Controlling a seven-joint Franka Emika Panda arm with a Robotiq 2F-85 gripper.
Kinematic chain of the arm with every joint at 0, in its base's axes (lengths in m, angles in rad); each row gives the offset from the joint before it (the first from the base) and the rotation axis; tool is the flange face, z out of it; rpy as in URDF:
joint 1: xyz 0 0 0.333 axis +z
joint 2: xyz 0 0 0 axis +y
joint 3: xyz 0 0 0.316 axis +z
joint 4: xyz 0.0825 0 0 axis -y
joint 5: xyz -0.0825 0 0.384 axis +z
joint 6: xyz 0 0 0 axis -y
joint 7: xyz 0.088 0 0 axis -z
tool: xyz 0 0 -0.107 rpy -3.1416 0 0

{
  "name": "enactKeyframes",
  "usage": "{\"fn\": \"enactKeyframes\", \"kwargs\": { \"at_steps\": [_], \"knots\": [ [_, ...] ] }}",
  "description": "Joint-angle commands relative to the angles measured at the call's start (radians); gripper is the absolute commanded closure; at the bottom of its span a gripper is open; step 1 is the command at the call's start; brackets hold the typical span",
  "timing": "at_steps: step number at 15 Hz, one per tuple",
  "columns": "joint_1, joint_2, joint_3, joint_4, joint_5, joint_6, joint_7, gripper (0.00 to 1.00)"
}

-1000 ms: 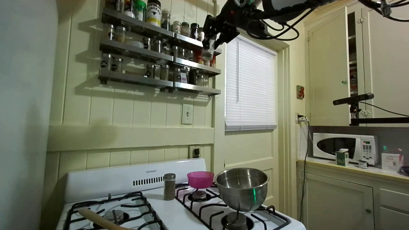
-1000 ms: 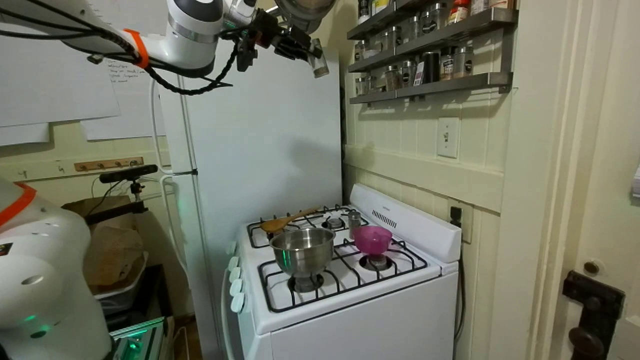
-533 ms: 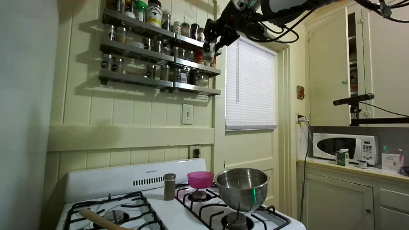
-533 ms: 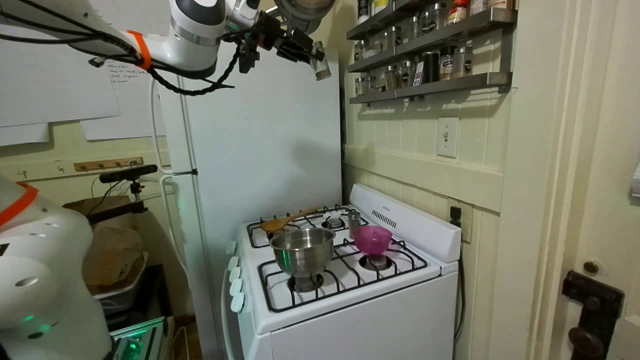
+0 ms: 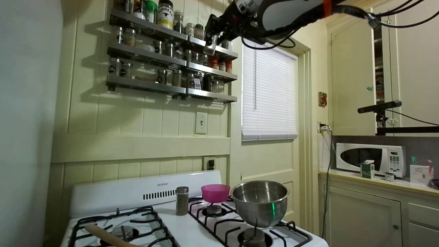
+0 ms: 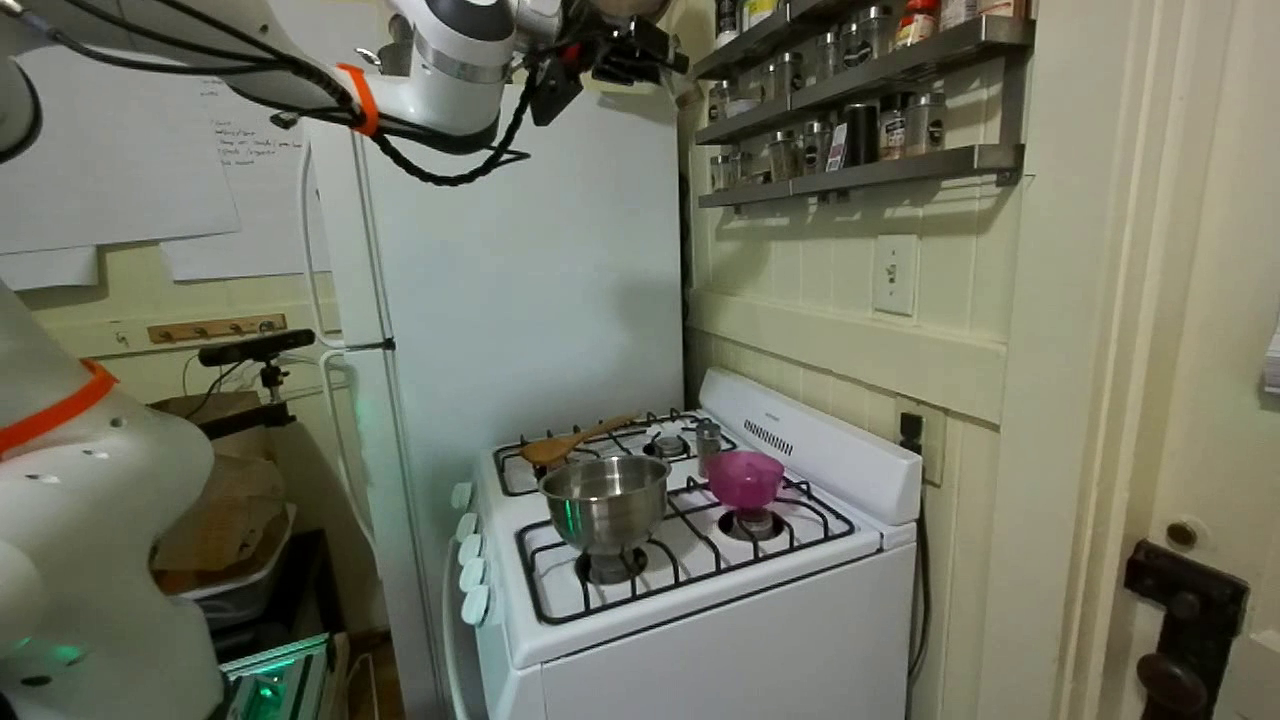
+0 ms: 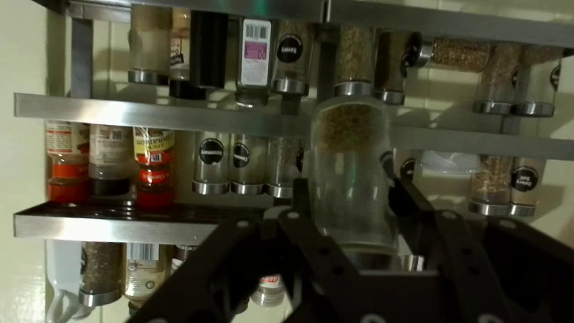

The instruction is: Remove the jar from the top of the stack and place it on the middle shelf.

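The gripper (image 5: 214, 36) has swung closer to the rack (image 6: 930, 168), carrying the jar (image 5: 209, 50). In an exterior view it has moved off the right end of the top shelf (image 5: 196, 42), uncovering red-capped bottles (image 5: 228, 65) on the middle shelf (image 5: 211, 70).

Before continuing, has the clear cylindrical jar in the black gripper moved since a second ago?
Yes: in an exterior view, the jar has shifted left and up, away from the white slatted blind.
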Motion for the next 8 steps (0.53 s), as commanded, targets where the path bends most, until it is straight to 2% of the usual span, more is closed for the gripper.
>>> {"fn": "enactKeyframes", "kwargs": {
  "at_steps": [1,6,8],
  "knots": [
    [-0.092,0.144,0.079,0.177,-0.099,0.069,0.060,0.76],
    [-0.177,0.300,0.172,0.379,-0.266,0.096,0.145,0.76],
    [-0.184,0.359,0.192,0.447,-0.351,0.098,0.196,0.76]
  ]
}}
